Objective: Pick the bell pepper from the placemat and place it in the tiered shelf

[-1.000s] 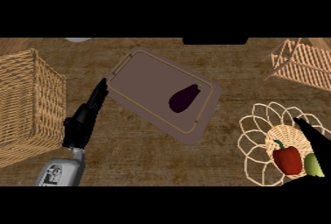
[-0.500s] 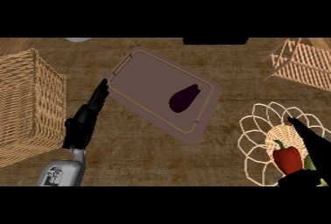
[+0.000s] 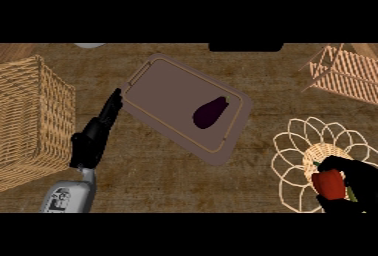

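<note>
The red bell pepper lies on the round wicker placemat at the lower right. My right hand is curled round the pepper from the right, hiding part of it. The tiered shelf, a light wooden wire-like rack, stands at the upper right. At the left, my left hand rests open with straight fingers pointing up toward the cutting board's edge, holding nothing.
A brown cutting board lies tilted in the middle with a dark purple eggplant on it. A large wicker basket fills the left side. The counter is wood-grained.
My right hand has moved in over the placemat and closed round the bell pepper, now covering its right side. The left hand has stayed still.
</note>
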Tool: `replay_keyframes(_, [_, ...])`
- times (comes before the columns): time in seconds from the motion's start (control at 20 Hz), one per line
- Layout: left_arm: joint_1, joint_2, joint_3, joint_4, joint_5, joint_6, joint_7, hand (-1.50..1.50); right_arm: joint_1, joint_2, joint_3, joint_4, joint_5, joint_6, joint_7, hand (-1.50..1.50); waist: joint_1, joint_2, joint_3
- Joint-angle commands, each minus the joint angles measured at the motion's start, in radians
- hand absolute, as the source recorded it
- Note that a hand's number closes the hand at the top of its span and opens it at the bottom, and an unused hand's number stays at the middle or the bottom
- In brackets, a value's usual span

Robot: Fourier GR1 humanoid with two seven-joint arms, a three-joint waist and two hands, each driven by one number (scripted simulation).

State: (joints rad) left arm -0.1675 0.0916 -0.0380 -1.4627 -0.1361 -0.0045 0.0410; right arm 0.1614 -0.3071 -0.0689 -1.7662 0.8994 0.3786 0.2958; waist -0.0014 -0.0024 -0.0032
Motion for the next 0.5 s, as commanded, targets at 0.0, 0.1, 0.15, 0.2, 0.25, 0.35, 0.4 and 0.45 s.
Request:
replay_keyframes(0.0, [0.024, -0.039, -0.024, 0.019, -0.031, 0.027, -0.047, 0.00, 0.025, -0.020, -0.038, -0.038, -0.001, 0.004, -0.050, 1.50, -0.002, 0.002, 0.003])
replay_keyframes(0.1, [0.065, -0.033, -0.028, -0.069, -0.024, 0.018, 0.010, 0.00, -0.020, 0.023, -0.005, 0.007, 0.036, -0.030, -0.034, 1.50, 0.001, 0.001, 0.003])
replay_keyframes(0.15, [-0.024, -0.043, -0.017, 0.028, -0.039, 0.032, 0.006, 0.00, -0.044, 0.022, -0.039, 0.002, -0.007, 0.001, -0.027, 1.50, -0.001, 0.002, 0.003])
replay_keyframes(0.2, [-0.001, 0.008, 0.014, -0.035, 0.008, -0.026, 0.027, 0.00, -0.074, 0.100, 0.029, 0.034, 0.026, -0.037, 0.032, 1.50, 0.003, 0.002, 0.003])
replay_keyframes(0.25, [-0.033, 0.016, 0.027, -0.023, 0.012, -0.025, 0.045, 0.00, -0.115, 0.134, 0.029, -0.063, -0.023, 0.065, 0.139, 1.50, 0.003, 0.002, 0.003])
replay_keyframes(0.35, [-0.034, -0.022, 0.005, 0.008, -0.009, 0.007, 0.020, 0.00, -0.226, 0.219, 0.039, 0.029, -0.036, 0.013, 0.176, 1.50, 0.009, 0.005, 0.003])
replay_keyframes(0.4, [0.039, 0.003, -0.004, -0.008, -0.007, -0.025, -0.025, 0.00, -0.261, 0.210, -0.005, 0.011, -0.075, 0.050, 0.206, 1.50, 0.010, 0.003, 0.003])
replay_keyframes(0.45, [-0.005, 0.001, 0.024, 0.013, 0.014, -0.023, -0.009, 0.00, -0.307, 0.280, 0.051, 0.048, -0.021, -0.011, 0.257, 1.50, 0.013, 0.005, 0.003])
